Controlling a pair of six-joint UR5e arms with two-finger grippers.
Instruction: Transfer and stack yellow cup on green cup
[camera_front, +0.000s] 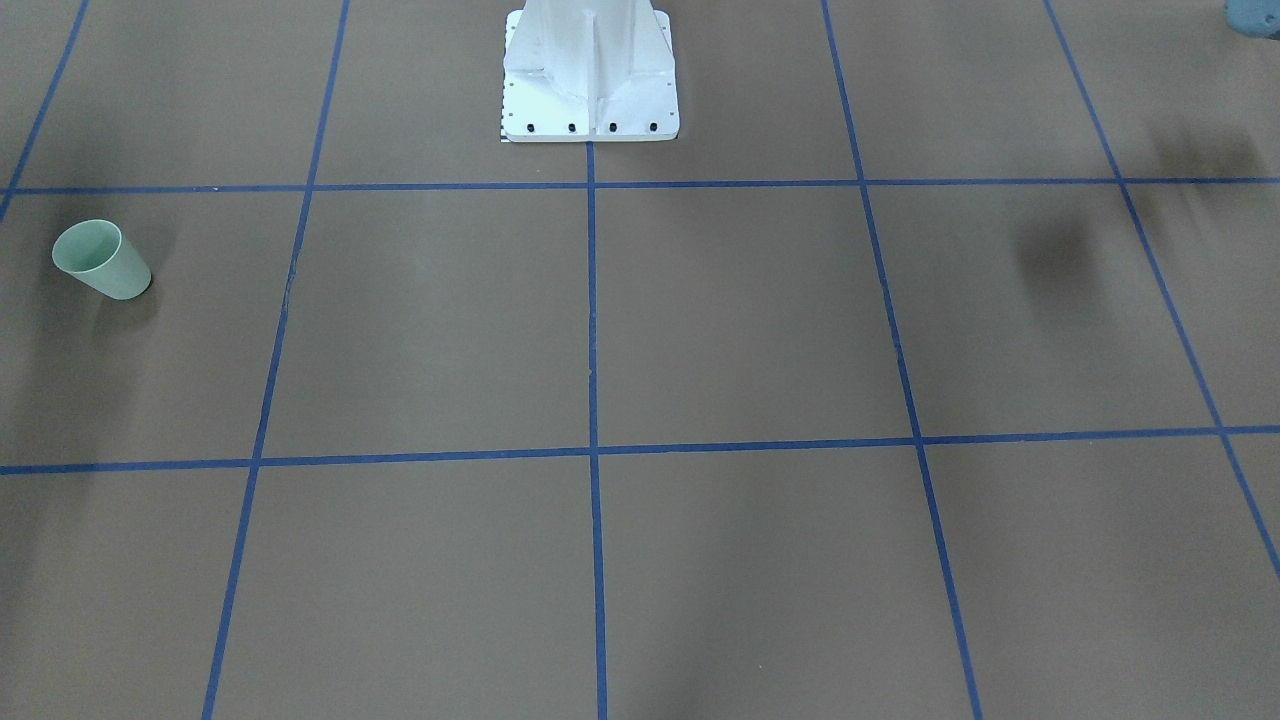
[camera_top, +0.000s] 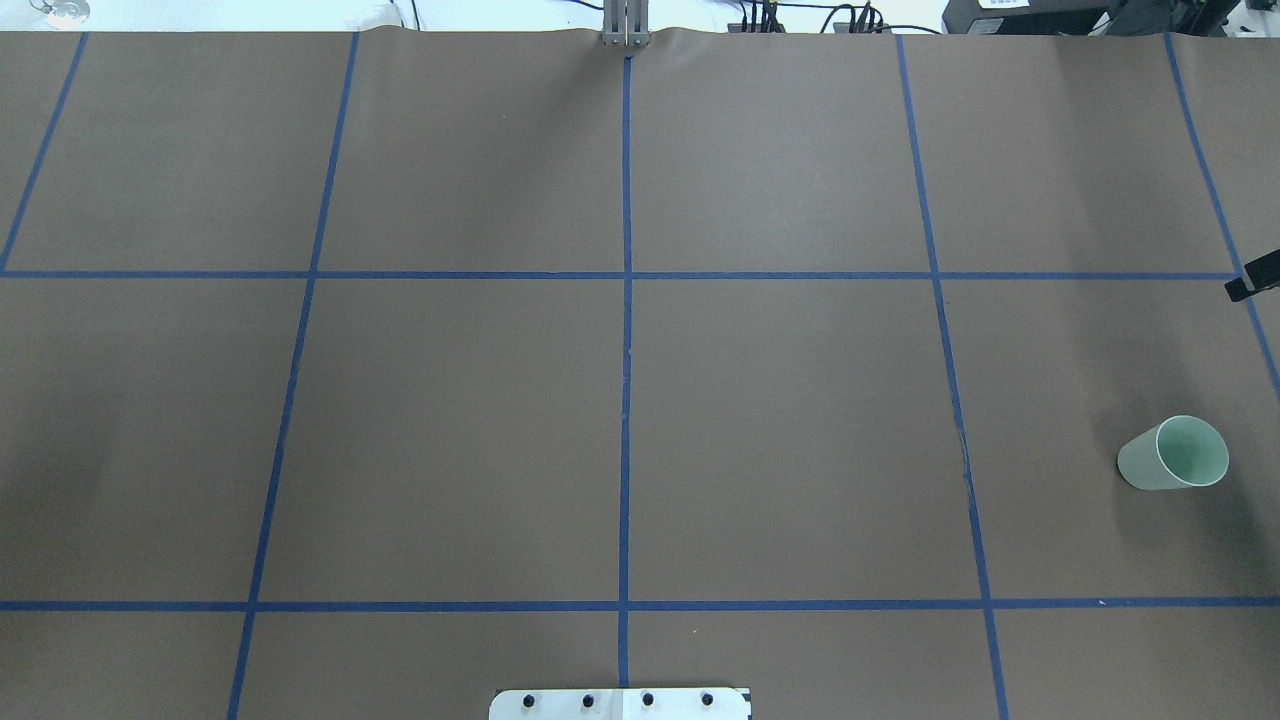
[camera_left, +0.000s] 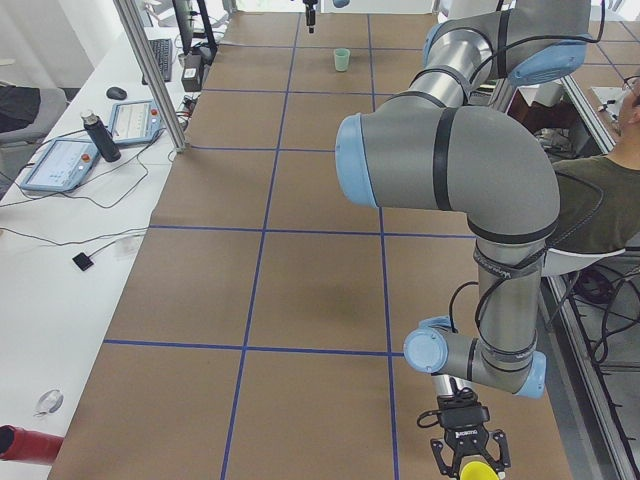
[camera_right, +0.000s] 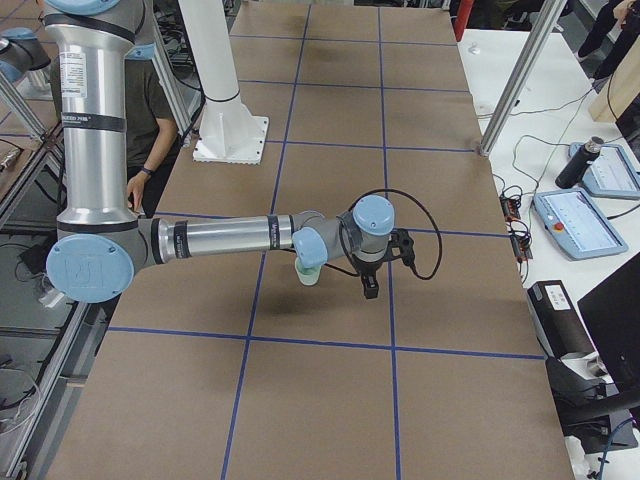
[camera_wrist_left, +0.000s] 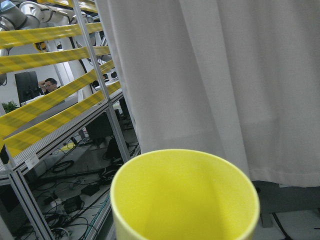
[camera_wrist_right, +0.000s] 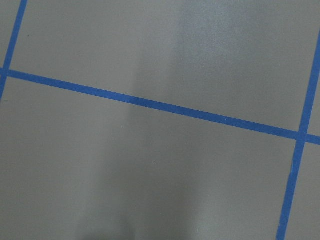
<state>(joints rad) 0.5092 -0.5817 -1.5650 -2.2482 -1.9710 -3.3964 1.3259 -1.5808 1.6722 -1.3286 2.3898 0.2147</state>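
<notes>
At the desk's far left end, outside the overhead view, the left end effector has the bright yellow tapered plastic cup right at its fingers. Only the side view shows those fingers, but they are clamped on it. The wrist camera looks over the cup's rim with its mouth up, so it appears upright.

The step in hand is probably the carry rightward. The cup should stay level and move slowly across the blue tape lines so that it does not twist in the grip. The target is the pale mint-green tapered plastic cup, standing upright, mouth open, well apart at the desk's right end. That likely calls for a hand-over to the other arm. The taker should grip the wall low or from the opposite side and be firm before the giver lets go. Then centre above the green rim, lower straight down and release only once nested, because the light green cup could tip.

The right end effector hangs near the green cup, and its jaws stand open.

The yellow cup is plain, glossy and handleless, with a thin rim wider than its base.
</notes>
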